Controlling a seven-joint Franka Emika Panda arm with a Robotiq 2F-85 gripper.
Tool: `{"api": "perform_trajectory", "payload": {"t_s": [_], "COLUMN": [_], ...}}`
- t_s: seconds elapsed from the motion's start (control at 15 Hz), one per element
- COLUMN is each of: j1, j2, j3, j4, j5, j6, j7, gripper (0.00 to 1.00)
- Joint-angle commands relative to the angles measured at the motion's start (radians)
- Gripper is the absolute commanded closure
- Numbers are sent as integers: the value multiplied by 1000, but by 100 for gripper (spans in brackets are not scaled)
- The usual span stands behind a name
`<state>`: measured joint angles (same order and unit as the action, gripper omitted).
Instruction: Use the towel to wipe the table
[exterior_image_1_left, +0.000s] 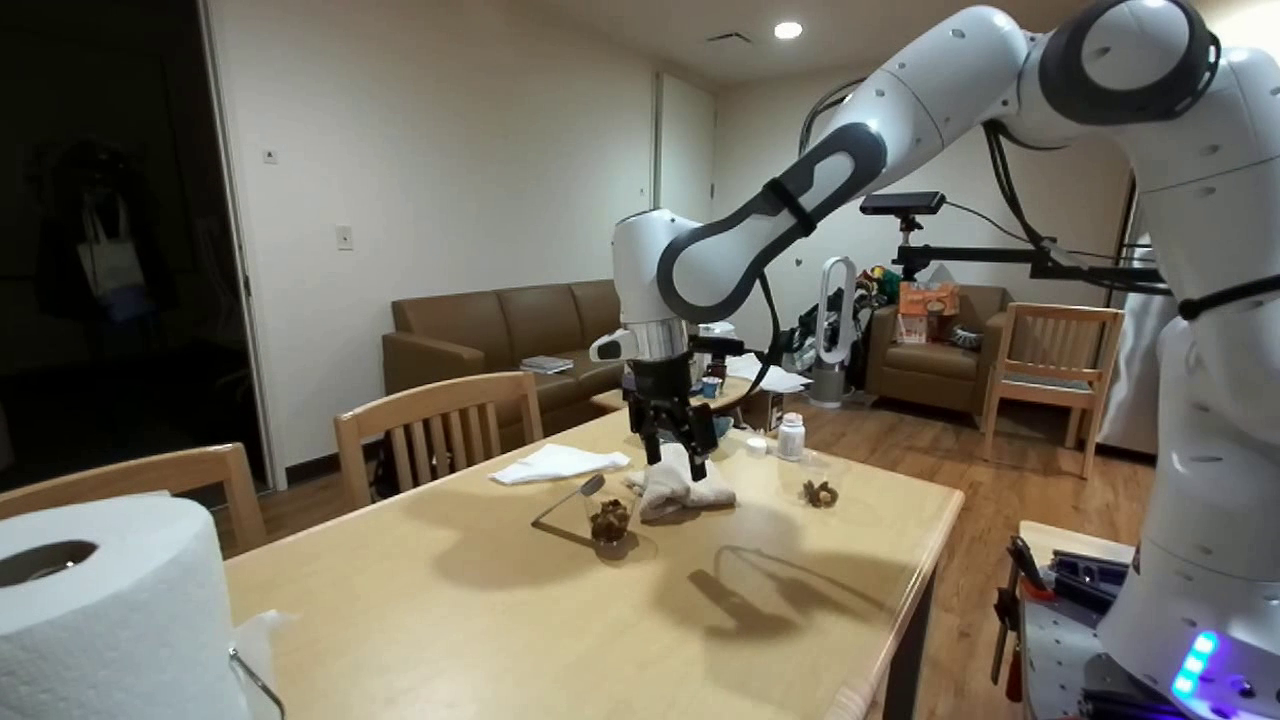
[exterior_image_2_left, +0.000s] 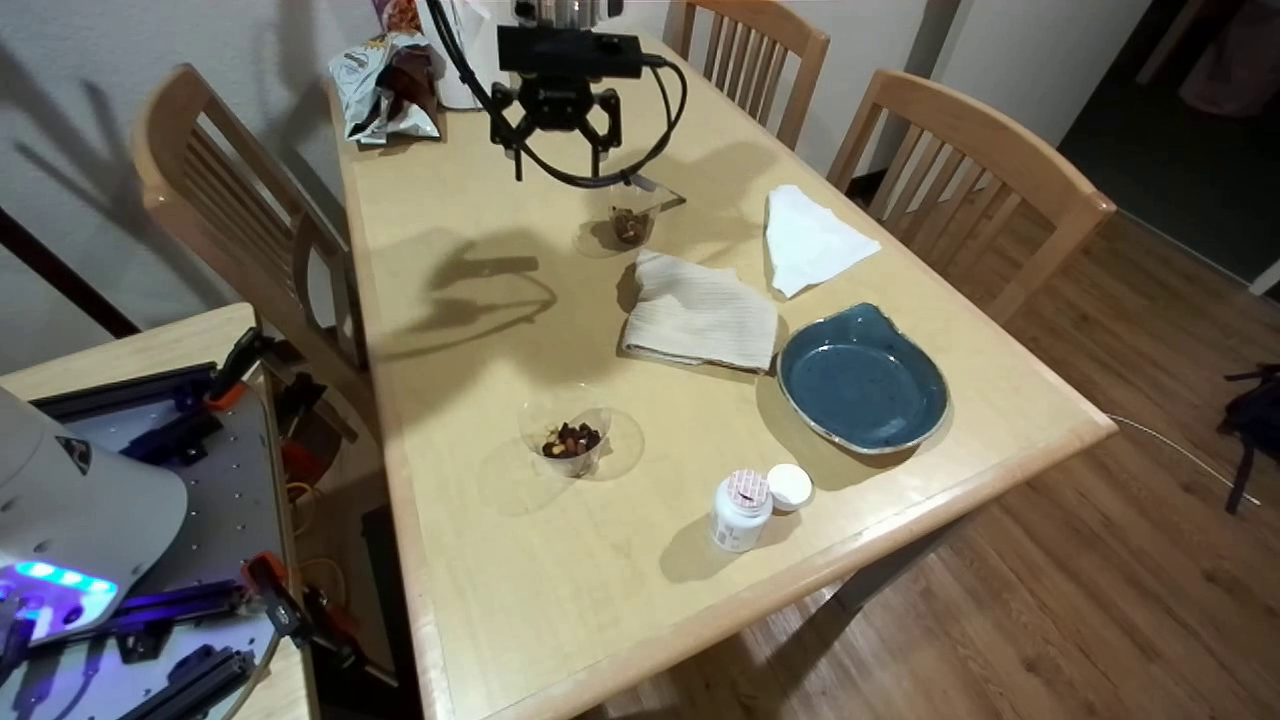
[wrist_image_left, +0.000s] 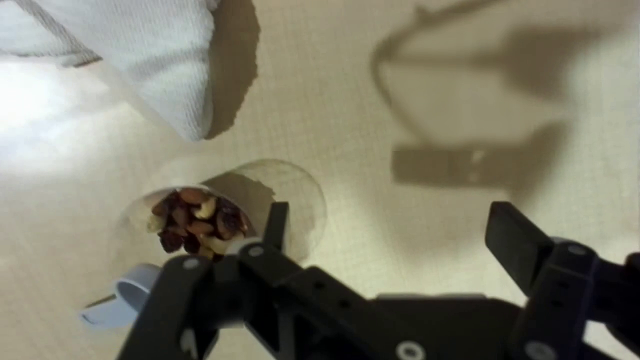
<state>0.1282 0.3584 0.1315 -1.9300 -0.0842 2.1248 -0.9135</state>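
Note:
The towel is a folded off-white ribbed cloth lying on the light wood table (exterior_image_2_left: 480, 560). The towel shows in both exterior views (exterior_image_1_left: 685, 492) (exterior_image_2_left: 705, 315) and at the upper left of the wrist view (wrist_image_left: 165, 60). My gripper is above the table with its fingers pointing down, in both exterior views (exterior_image_1_left: 676, 458) (exterior_image_2_left: 558, 165). In the wrist view the gripper (wrist_image_left: 387, 210) has its fingers wide apart with only tabletop between them. It is apart from the towel, and its left finger overlaps the view of a clear cup of nuts (wrist_image_left: 200, 220).
A scoop (wrist_image_left: 117, 305) lies beside that cup. A second nut cup (exterior_image_2_left: 570, 440), white bottle (exterior_image_2_left: 740, 520), cap (exterior_image_2_left: 790, 487), blue dish (exterior_image_2_left: 860, 385) and white napkin (exterior_image_2_left: 810, 245) are on the table. A paper roll (exterior_image_1_left: 110, 620) and snack bag (exterior_image_2_left: 365, 85) stand at one end.

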Motion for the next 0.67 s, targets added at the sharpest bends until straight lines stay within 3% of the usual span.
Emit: {"api": "perform_trajectory", "payload": {"t_s": [0.0, 0.33, 0.6], "j1": [-46, -80, -112], "j2": [6, 62, 128], "j3": [-19, -66, -66], "j4": [-2, 27, 73], "j5": [-33, -128, -126], "j6": [24, 83, 115], "j7": [12, 3, -31], "gripper": [0, 0, 0]}}
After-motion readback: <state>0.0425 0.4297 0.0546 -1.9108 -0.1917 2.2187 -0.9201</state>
